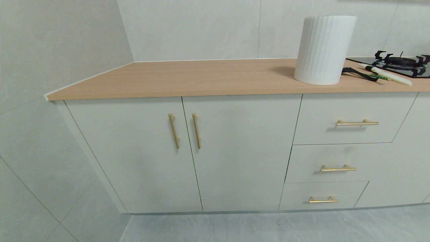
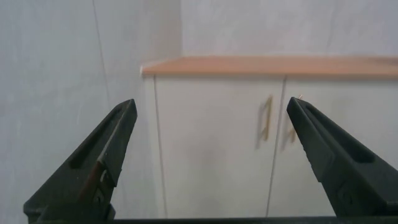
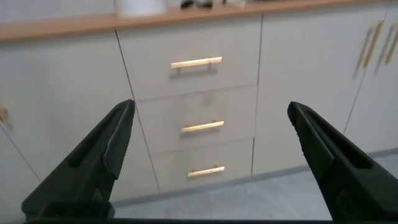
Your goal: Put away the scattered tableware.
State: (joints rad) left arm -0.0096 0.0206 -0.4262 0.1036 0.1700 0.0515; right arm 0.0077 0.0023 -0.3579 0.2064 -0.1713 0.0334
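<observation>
Left gripper [image 2: 211, 101] and right gripper [image 3: 211, 104] have fingers spread wide, empty; utensils [image 1: 389, 76] lie beside a white canister [image 1: 324, 50] on the counter [image 1: 188, 77].

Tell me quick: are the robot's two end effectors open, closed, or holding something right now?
Left end effector: open, holding nothing.
Right end effector: open, holding nothing.

One white canister [image 1: 324, 50], three drawers [image 1: 319, 114], two doors [image 1: 134, 154] — five handles [image 1: 357, 123].

Left pincer [image 2: 211, 155] agape, empty; right pincer [image 3: 211, 155] likewise.
</observation>
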